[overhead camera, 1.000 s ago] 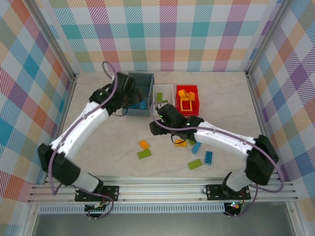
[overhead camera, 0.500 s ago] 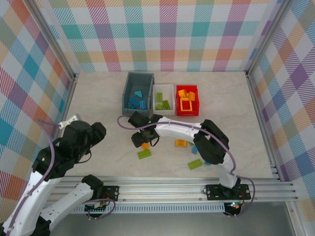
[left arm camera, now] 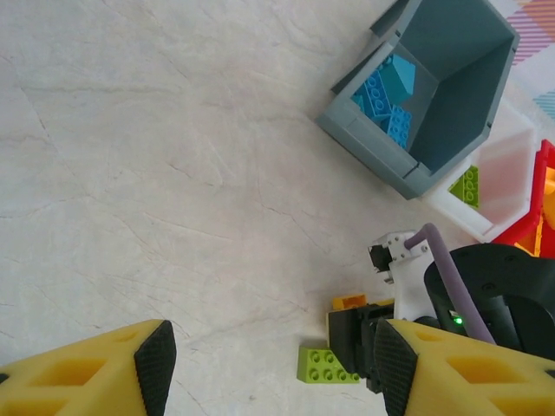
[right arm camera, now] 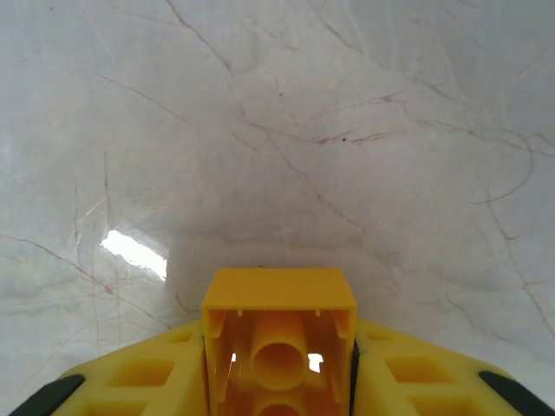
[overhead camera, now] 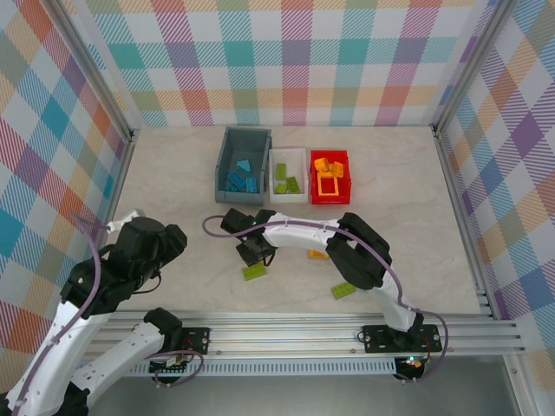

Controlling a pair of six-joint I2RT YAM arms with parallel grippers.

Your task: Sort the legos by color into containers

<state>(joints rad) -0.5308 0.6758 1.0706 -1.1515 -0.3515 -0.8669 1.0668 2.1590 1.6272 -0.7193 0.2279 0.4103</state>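
Right gripper [right arm camera: 279, 368] closed on orange brick [right arm camera: 279, 303]: the brick sits squarely between both fingers, touching each, hollow underside toward the wrist camera, just over the table [right arm camera: 260, 130]. From above, this gripper [overhead camera: 253, 251] is at mid-table, on the near side of the bins. Green brick [overhead camera: 254, 271] lies just near-side of it, apart from the fingers. Left gripper [left arm camera: 269, 368] open, jaws wide apart above bare table toward the near-left corner. Grey bin [overhead camera: 218, 173] holds blue bricks [overhead camera: 238, 180], white bin [overhead camera: 289, 156] green ones, red bin [overhead camera: 330, 198] orange ones, in a row toward the far edge. Second green brick [overhead camera: 344, 289] lies loose nearer the right edge.
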